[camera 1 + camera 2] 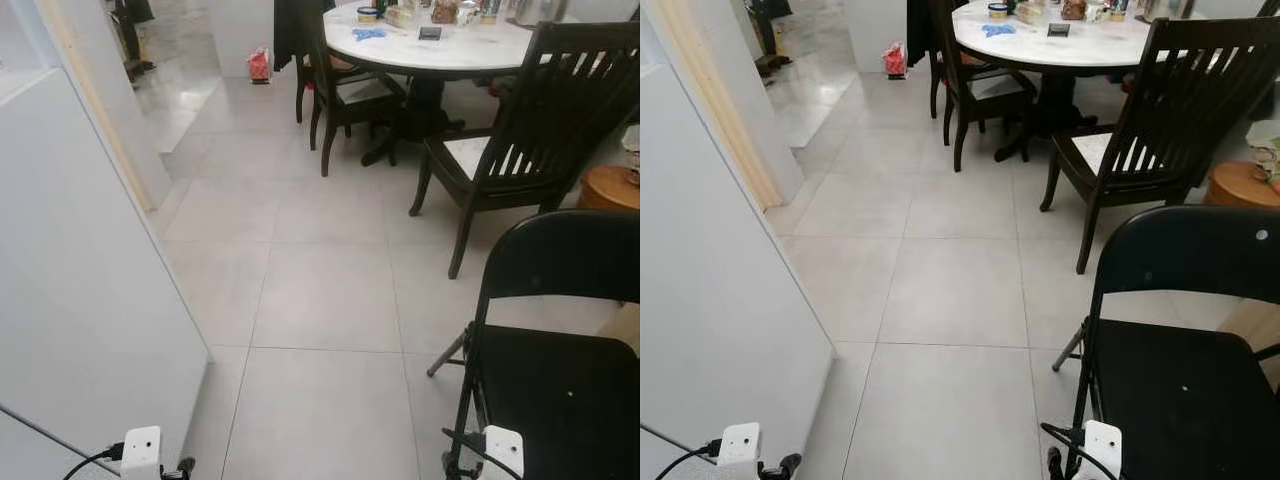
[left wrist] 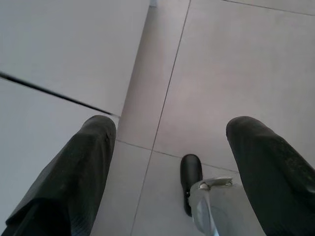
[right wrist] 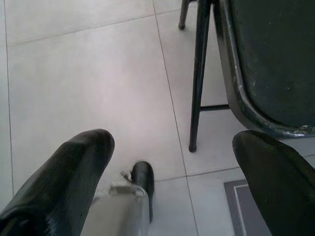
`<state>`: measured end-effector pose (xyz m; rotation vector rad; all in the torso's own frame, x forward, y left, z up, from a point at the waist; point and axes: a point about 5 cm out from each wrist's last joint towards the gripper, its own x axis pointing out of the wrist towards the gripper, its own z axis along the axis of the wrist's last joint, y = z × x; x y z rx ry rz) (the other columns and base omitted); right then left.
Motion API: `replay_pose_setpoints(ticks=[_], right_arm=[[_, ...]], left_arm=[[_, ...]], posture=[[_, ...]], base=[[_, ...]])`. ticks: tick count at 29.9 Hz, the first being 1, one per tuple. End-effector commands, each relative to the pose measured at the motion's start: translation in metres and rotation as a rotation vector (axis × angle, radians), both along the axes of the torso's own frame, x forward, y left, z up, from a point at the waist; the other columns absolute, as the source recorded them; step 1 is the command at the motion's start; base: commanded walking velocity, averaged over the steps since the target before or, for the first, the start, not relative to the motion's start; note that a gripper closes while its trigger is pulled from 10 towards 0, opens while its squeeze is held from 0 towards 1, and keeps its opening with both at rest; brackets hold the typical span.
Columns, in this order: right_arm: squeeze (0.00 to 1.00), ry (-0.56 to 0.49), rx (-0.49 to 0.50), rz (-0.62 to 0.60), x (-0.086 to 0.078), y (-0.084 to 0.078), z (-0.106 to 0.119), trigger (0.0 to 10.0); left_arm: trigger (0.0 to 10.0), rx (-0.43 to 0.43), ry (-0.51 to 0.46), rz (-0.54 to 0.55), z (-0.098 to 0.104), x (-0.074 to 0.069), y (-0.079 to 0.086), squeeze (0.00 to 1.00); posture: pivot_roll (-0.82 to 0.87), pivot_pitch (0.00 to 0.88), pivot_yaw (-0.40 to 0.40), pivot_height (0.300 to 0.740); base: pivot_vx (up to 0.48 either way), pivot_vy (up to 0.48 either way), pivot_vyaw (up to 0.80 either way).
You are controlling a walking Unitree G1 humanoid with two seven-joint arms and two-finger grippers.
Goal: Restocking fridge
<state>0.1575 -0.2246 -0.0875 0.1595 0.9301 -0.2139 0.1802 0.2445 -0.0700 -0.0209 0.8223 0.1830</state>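
Observation:
A tall white fridge [image 1: 80, 300] stands shut on my left, its front crossed by a dark seam [image 2: 54, 91] between two doors. My left gripper [image 2: 167, 129] hangs low beside it, over the grey floor tiles, open with nothing between its black fingers [image 2: 74, 172]. Over the tiles on the other side, my right gripper [image 3: 172, 140] hangs open and empty, close to the leg of a black folding chair [image 3: 197, 78]. No food or drink items are near either gripper.
The black folding chair [image 1: 560, 330] stands close on my right. Ahead are a dark wooden chair [image 1: 520, 130], a round white table [image 1: 450, 50] with small items, a wooden stool [image 1: 610, 185] and a red bag [image 1: 259, 65]. Open tiled floor [image 1: 320, 290] lies ahead.

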Motion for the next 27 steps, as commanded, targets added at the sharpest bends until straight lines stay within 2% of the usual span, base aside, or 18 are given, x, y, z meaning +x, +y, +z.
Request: replay_pose_setpoints(ticks=[1, 2, 6, 8, 13, 16, 19, 23, 25, 27], right_arm=[[0.00, 0.023, 0.002, 0.024, -0.004, -0.003, -0.001, 10.0], [0.00, 0.039, -0.007, 0.037, -0.011, -0.009, -0.002, 10.0], [0.00, 0.050, -0.006, 0.016, -0.020, -0.016, -0.003, 10.0], [0.00, 0.075, -0.018, 0.050, -0.029, -0.020, -0.005, 10.0], [0.00, 0.096, -0.008, 0.040, -0.038, -0.024, -0.007, 10.0], [0.00, 0.079, -0.001, 0.066, -0.028, -0.018, -0.005, 10.0], [0.00, 0.079, -0.003, 0.082, -0.026, -0.017, -0.005, 10.0], [0.00, 0.075, -0.004, 0.091, -0.023, -0.016, -0.005, 10.0], [0.00, 0.072, 0.003, 0.107, -0.019, -0.009, -0.005, 10.0], [0.00, 0.073, 0.008, 0.118, -0.015, -0.002, -0.006, 10.0]], left_arm=[[10.0, 0.007, 0.052, 0.008, -0.005, -0.010, 0.002, 0.00], [10.0, 0.003, 0.068, 0.023, -0.007, -0.013, 0.003, 0.00], [10.0, -0.001, 0.089, 0.064, -0.009, -0.019, 0.007, 0.00], [10.0, 0.019, 0.141, 0.071, -0.012, -0.029, 0.012, 0.00], [10.0, 0.022, 0.179, 0.083, -0.016, -0.046, 0.018, 0.00], [10.0, 0.036, 0.217, 0.070, -0.019, -0.057, 0.021, 0.00], [10.0, 0.029, 0.227, 0.091, -0.021, -0.067, 0.025, 0.00], [10.0, 0.034, 0.236, 0.090, -0.021, -0.073, 0.028, 0.00], [10.0, 0.035, 0.238, 0.090, -0.021, -0.076, 0.029, 0.00], [10.0, 0.033, 0.227, 0.089, -0.021, -0.070, 0.026, 0.00]], posture=[[-0.09, 0.000, 0.018, 0.740], [-0.09, 0.000, 0.015, 0.740], [-0.08, 0.000, 0.017, 0.740], [-0.08, 0.000, 0.016, 0.740], [-0.08, 0.000, 0.016, 0.740], [-0.08, 0.000, 0.019, 0.740], [-0.08, 0.000, 0.018, 0.740], [-0.08, 0.000, 0.017, 0.740], [-0.08, 0.000, 0.017, 0.740], [-0.08, 0.000, 0.017, 0.740]], base=[[0.000, 0.000, 0.80], [0.000, 0.000, 0.80], [0.000, 0.000, 0.80], [0.000, 0.000, 0.80], [0.000, 0.000, 0.80], [0.000, 0.000, 0.80], [0.000, 0.000, 0.80], [0.000, 0.000, 0.80], [0.000, 0.000, 0.80], [0.000, 0.000, 0.80]])
